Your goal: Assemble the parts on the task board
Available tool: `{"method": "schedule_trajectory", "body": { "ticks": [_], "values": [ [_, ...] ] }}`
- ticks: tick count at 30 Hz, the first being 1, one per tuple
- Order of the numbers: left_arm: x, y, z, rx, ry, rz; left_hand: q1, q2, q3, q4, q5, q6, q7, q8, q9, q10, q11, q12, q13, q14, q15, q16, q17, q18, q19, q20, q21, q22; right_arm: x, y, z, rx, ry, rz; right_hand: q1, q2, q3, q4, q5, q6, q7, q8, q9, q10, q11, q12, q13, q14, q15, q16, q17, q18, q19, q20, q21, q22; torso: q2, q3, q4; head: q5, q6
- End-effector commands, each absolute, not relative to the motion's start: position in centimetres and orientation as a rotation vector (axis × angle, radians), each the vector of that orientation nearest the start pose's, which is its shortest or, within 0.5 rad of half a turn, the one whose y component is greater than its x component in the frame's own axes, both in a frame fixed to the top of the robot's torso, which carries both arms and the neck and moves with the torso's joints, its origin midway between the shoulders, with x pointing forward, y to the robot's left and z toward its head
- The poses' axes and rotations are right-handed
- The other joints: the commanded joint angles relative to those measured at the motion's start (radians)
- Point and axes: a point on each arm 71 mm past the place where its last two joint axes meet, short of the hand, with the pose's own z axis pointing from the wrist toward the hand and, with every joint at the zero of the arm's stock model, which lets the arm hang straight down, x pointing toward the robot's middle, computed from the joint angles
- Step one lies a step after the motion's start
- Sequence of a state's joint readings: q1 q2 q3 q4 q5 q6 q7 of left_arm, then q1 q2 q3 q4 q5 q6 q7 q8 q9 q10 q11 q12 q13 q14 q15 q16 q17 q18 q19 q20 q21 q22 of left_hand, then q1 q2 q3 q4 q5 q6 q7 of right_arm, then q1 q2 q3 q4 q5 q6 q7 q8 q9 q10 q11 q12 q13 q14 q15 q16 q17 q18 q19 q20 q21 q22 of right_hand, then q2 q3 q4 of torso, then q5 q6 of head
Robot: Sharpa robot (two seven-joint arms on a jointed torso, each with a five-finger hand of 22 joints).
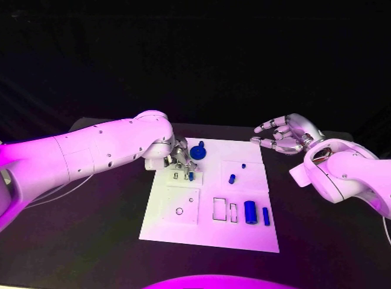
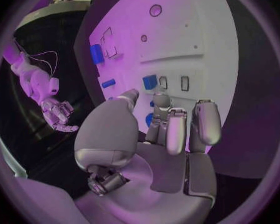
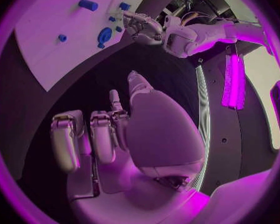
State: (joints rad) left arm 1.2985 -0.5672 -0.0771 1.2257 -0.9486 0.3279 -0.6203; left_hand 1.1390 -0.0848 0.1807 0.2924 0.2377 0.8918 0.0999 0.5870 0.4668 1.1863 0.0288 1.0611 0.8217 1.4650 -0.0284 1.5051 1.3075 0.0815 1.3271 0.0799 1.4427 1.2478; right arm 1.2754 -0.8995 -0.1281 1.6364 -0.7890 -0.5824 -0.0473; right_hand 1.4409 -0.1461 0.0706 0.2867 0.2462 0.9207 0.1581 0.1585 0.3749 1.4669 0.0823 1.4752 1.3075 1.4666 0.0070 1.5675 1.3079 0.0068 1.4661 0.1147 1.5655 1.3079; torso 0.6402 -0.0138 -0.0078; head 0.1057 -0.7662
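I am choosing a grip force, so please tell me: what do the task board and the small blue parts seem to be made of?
The task board looks like rigid matte white plastic or painted plate: flat, no glare, with clean-cut rectangular and round recesses. The blue parts, such as the blue cylinder, look like smooth hard plastic with uniform colour; possibly printed or moulded, which cannot be told.

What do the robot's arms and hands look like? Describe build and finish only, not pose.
Both arms are smooth white shells with small dark screw dots, the left arm bulky and rounded. Each ends in a silver, many-fingered hand: the left hand and right hand have segmented metallic fingers with paler pads. A thin cable trails by the left arm.
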Motion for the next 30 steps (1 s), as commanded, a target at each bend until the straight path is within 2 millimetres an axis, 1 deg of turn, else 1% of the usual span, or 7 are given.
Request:
{"method": "schedule_trajectory", "body": {
  "ticks": [1, 5, 16, 23, 26, 27, 30],
  "values": [
    [52.5, 16.13, -21.79, -0.153, 2.533, -0.324, 0.01, 0.002, 0.004, 0.0, 0.005, -0.008, -0.002, 0.007, 0.002, -0.007, -0.003, 0.007, 0.001, 0.058, -0.003, 0.003, 0.138, -0.011, 0.003, 0.003, 0.007, 0.002, 47.21, -21.18, -16.98, 0.517, 1.609, 0.92, -0.007, -0.004, 0.006, 0.002, 0.003, -0.006, 0.001, 0.003, 0.0, 0.025, -0.006, -0.005, 0.188, 0.103, -0.004, 0.002, 0.26, -0.006, 0.104, -0.007, 0.004, 0.262, 0.0, 0.0007, -0.0004, -0.001, -0.001],
    [52.43, 16.1, -21.93, -0.147, 2.544, -0.324, 0.029, 0.006, 0.011, -0.001, 0.006, -0.01, -0.002, 0.007, 0.01, -0.009, -0.003, 0.008, 0.004, 0.058, -0.003, 0.003, 0.139, -0.011, 0.002, 0.003, 0.007, 0.002, 47.2, -21.17, -16.98, 0.516, 1.609, 0.921, -0.007, -0.004, 0.006, 0.002, 0.003, -0.006, 0.001, 0.003, 0.0, 0.025, -0.006, -0.005, 0.188, 0.103, -0.004, 0.002, 0.26, -0.006, 0.104, -0.007, 0.004, 0.262, 0.0, 0.0008, 0.0001, -0.001, -0.003],
    [52.36, 16.11, -22.17, -0.145, 2.556, -0.324, 0.035, 0.007, 0.013, -0.001, 0.006, -0.01, -0.002, 0.007, 0.012, -0.009, -0.003, 0.009, 0.006, 0.059, -0.003, 0.005, 0.142, -0.011, 0.002, 0.003, 0.007, 0.003, 47.22, -21.14, -16.98, 0.516, 1.608, 0.921, -0.007, -0.003, 0.007, 0.002, 0.004, -0.007, 0.001, 0.004, 0.0, 0.025, -0.006, -0.006, 0.188, 0.104, -0.003, 0.002, 0.261, -0.006, 0.104, -0.007, 0.004, 0.262, 0.0, 0.0002, -0.0001, -0.002, -0.006],
    [52.4, 16.15, -22.18, -0.158, 2.551, -0.329, 0.045, 0.011, 0.018, -0.001, 0.007, -0.009, -0.003, 0.008, 0.016, -0.009, -0.004, 0.01, 0.007, 0.059, -0.003, 0.005, 0.143, -0.012, 0.002, 0.003, 0.008, 0.004, 47.24, -21.1, -16.98, 0.516, 1.608, 0.921, -0.007, -0.002, 0.008, 0.002, 0.004, -0.007, 0.001, 0.004, 0.0, 0.025, -0.006, -0.005, 0.189, 0.103, -0.003, 0.002, 0.26, -0.006, 0.104, -0.007, 0.003, 0.262, 0.0, 0.0008, 0.0007, -0.001, -0.005],
    [52.42, 16.19, -22.17, -0.167, 2.548, -0.335, 0.066, 0.023, 0.034, -0.001, 0.008, -0.008, -0.005, 0.008, 0.023, -0.009, -0.006, 0.011, 0.01, 0.059, -0.005, 0.005, 0.144, -0.012, 0.002, 0.003, 0.008, 0.005, 47.24, -21.09, -16.98, 0.516, 1.608, 0.922, -0.007, -0.002, 0.008, 0.002, 0.004, -0.007, 0.001, 0.004, 0.0, 0.025, -0.006, -0.005, 0.189, 0.103, -0.003, 0.002, 0.26, -0.006, 0.104, -0.007, 0.003, 0.262, 0.0, 0.0008, 0.0007, -0.001, -0.006],
    [52.43, 16.2, -22.17, -0.17, 2.548, -0.337, 0.087, 0.029, 0.049, -0.003, 0.007, -0.009, -0.007, 0.008, 0.028, -0.009, -0.008, 0.012, 0.011, 0.059, -0.006, 0.006, 0.145, -0.012, 0.002, 0.002, 0.009, 0.007, 47.24, -21.09, -16.98, 0.516, 1.608, 0.922, -0.007, -0.002, 0.008, 0.002, 0.004, -0.007, 0.001, 0.004, 0.0, 0.025, -0.006, -0.005, 0.189, 0.103, -0.003, 0.002, 0.26, -0.006, 0.104, -0.007, 0.003, 0.262, 0.0, 0.001, 0.0008, -0.002, -0.007],
    [52.42, 16.21, -22.19, -0.174, 2.551, -0.343, 0.138, 0.035, 0.089, -0.01, 0.008, -0.011, -0.011, 0.007, 0.039, -0.01, -0.011, 0.011, 0.013, 0.06, -0.009, 0.006, 0.147, -0.012, 0.002, 0.0, 0.01, 0.009, 47.24, -21.08, -16.99, 0.516, 1.608, 0.922, -0.007, -0.002, 0.008, 0.002, 0.004, -0.007, 0.001, 0.004, 0.0, 0.025, -0.006, -0.005, 0.189, 0.103, -0.003, 0.002, 0.26, -0.006, 0.104, -0.007, 0.003, 0.262, 0.0, 0.0006, -0.0002, 0.0, -0.007]
  ]
}}
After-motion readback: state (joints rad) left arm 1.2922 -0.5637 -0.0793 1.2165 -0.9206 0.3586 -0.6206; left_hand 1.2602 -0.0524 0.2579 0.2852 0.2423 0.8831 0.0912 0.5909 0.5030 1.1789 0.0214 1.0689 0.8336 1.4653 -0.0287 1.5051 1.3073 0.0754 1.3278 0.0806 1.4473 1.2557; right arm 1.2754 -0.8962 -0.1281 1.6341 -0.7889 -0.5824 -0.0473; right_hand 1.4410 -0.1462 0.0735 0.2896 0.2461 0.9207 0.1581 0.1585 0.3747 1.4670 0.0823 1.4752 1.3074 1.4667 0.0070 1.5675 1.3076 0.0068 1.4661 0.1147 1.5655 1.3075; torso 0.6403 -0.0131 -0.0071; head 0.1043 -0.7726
